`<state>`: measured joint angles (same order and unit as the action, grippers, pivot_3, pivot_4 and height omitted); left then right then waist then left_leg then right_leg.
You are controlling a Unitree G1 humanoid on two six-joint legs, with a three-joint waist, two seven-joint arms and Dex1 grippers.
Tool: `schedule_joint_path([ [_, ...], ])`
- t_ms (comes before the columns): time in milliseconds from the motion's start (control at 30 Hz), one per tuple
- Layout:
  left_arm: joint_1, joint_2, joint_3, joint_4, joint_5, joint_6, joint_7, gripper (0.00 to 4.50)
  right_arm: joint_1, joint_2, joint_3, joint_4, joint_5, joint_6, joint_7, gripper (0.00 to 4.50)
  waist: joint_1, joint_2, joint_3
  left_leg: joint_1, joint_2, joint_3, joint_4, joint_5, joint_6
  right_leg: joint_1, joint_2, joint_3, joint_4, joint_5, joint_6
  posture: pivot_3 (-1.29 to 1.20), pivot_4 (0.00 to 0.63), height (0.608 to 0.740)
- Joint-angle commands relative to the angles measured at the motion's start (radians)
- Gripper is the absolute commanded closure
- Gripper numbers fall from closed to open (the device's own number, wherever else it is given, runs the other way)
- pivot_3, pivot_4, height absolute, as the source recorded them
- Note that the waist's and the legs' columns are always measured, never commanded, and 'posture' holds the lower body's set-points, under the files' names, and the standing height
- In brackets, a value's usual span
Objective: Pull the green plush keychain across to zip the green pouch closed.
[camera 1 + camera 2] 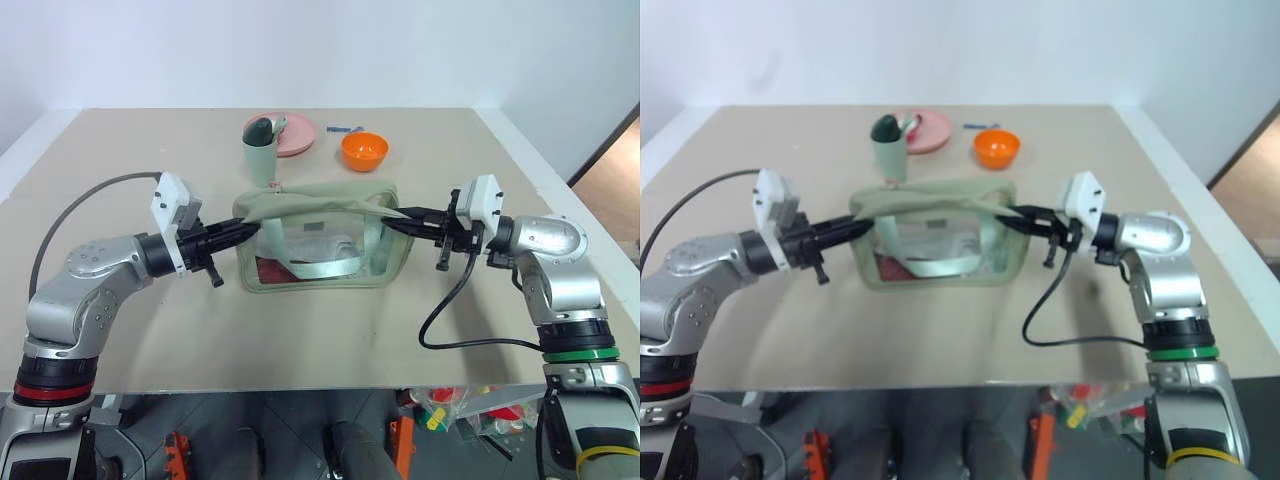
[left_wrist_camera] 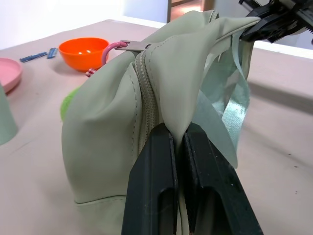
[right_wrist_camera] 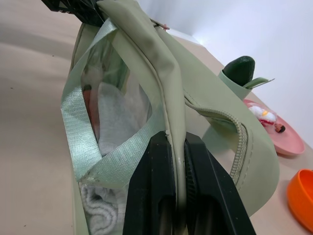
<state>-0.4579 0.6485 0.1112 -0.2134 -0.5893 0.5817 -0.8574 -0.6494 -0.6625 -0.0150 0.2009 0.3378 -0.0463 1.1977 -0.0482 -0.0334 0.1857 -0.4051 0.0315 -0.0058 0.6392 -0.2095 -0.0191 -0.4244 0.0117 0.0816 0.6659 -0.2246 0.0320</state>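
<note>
Both arms reach inward at mid-frame, forearms roughly level. Left gripper [image 1: 243,230] points toward frame centre from the left, its fingers [image 2: 151,186] pinched together on fabric of the green pouch [image 1: 320,240]. Right gripper [image 1: 397,218] mirrors it from the right, fingers [image 3: 156,191] clamped on the pouch's opposite end.

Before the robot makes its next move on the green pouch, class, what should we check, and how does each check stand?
1. Left tool shut on the green pouch at its end: ok.
2. Right tool shut on the opposite end: ok.
3. Pouch top held stretched between both tools: ok.
4. Zip closed: not ok, a stretch gapes in the right wrist view.
5. Zip pull with its pink ring free to grab: ok.
6. Both tools busy, none free to pull: not ok.
</note>
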Motion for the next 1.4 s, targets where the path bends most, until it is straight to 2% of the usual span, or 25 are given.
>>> schedule_joint_path([
  [33,-0.017,-0.002,-0.007,-0.027,0.035,-0.057,0.008,4.47,-0.027,-0.012,-0.007,-0.042,0.021,0.046,0.008,4.50,0.000,0.000,0.000,0.000,0.000,0.000,0.000,0.000,0.000,0.000,0.000,0.000,0.000,0.000,0.000,0.00,0.150,0.740],
  [67,-0.016,-0.003,-0.013,-0.027,0.043,-0.063,0.005,4.47,-0.027,-0.016,-0.010,-0.052,0.030,0.070,0.008,4.50,0.000,0.000,0.000,0.000,0.000,0.000,0.000,0.000,0.000,0.000,0.000,0.000,0.000,0.000,0.000,0.00,0.150,0.740],
  [100,-0.013,-0.005,-0.017,-0.029,0.048,-0.069,0.004,4.49,-0.026,-0.021,-0.016,-0.070,0.044,0.101,0.007,4.14,0.000,0.000,0.000,0.000,0.000,0.000,0.000,0.000,0.000,0.000,0.000,0.000,0.000,0.000,0.000,0.00,0.150,0.740],
  [267,-0.001,-0.012,-0.033,-0.042,0.060,-0.085,-0.004,4.49,-0.009,-0.068,-0.052,-0.179,0.139,0.293,-0.001,4.14,0.001,0.000,0.000,0.000,0.000,0.000,0.000,0.000,0.000,0.000,0.000,0.000,0.000,0.000,0.000,0.00,0.150,0.740],
  [433,0.001,-0.002,-0.039,-0.030,0.071,-0.107,-0.025,4.50,-0.023,-0.116,-0.116,-0.260,0.263,0.525,-0.045,2.51,0.001,0.000,0.000,0.000,0.000,0.000,0.000,0.000,0.000,0.000,0.000,0.000,0.000,0.000,0.000,0.00,0.150,0.740],
  [567,-0.007,-0.008,-0.040,-0.016,0.075,-0.116,-0.036,4.50,-0.012,-0.139,-0.119,-0.284,0.279,0.565,-0.047,1.05,0.001,0.000,0.000,0.000,0.000,0.000,0.000,0.000,0.000,0.000,0.000,0.000,0.000,0.000,0.000,0.00,0.150,0.740],
  [667,-0.013,-0.015,-0.045,-0.024,0.069,-0.114,-0.037,4.50,-0.059,-0.132,-0.141,-0.239,0.294,0.588,-0.075,0.11,0.001,0.000,0.000,0.000,0.000,0.000,0.000,0.000,0.000,0.000,0.000,0.000,0.000,0.000,0.000,0.00,0.150,0.740],
  [767,-0.012,-0.015,-0.043,-0.036,0.059,-0.108,-0.038,4.50,-0.151,-0.121,-0.129,-0.155,0.278,0.578,-0.081,0.11,0.000,0.000,0.000,0.000,-0.001,0.001,0.001,0.000,0.000,0.000,0.000,0.001,0.000,0.000,0.000,0.00,0.150,0.740],
  [867,-0.005,-0.006,-0.039,-0.048,0.054,-0.109,-0.043,4.50,-0.273,-0.078,-0.076,-0.024,0.203,0.492,-0.073,0.11,0.000,0.000,0.000,0.000,0.000,0.001,0.001,0.000,0.000,0.000,0.000,0.001,0.000,0.000,0.000,0.00,0.150,0.740],
  [1067,0.015,0.000,-0.036,-0.090,0.045,-0.105,-0.045,4.50,-0.507,0.101,0.055,0.357,-0.029,0.161,-0.088,0.11,-0.002,0.000,0.000,-0.001,0.000,0.001,0.000,0.000,0.000,-0.001,0.000,0.000,-0.001,0.000,0.000,0.00,0.150,0.740],
  [1233,0.032,-0.008,-0.037,-0.127,0.043,-0.095,-0.026,4.50,-0.559,0.240,0.130,0.565,-0.132,-0.049,-0.034,0.11,-0.002,0.000,0.000,-0.002,0.000,0.000,-0.001,0.000,0.000,-0.002,0.000,0.000,-0.001,0.001,-0.001,0.00,0.150,0.740],
  [1333,0.044,-0.010,-0.038,-0.143,0.043,-0.093,-0.014,4.50,-0.554,0.272,0.162,0.612,-0.170,-0.126,0.024,0.11,0.001,0.000,0.000,-0.004,0.000,0.000,-0.002,-0.001,0.000,-0.003,-0.002,0.000,-0.001,0.002,-0.004,0.00,0.150,0.740],
  [1400,0.052,-0.009,-0.034,-0.149,0.044,-0.091,-0.001,4.50,-0.529,0.275,0.196,0.599,-0.176,-0.128,0.122,0.11,0.001,0.000,0.000,-0.004,-0.001,0.000,-0.001,-0.002,-0.001,-0.002,-0.003,-0.001,-0.002,0.002,-0.004,0.00,0.150,0.740],
])
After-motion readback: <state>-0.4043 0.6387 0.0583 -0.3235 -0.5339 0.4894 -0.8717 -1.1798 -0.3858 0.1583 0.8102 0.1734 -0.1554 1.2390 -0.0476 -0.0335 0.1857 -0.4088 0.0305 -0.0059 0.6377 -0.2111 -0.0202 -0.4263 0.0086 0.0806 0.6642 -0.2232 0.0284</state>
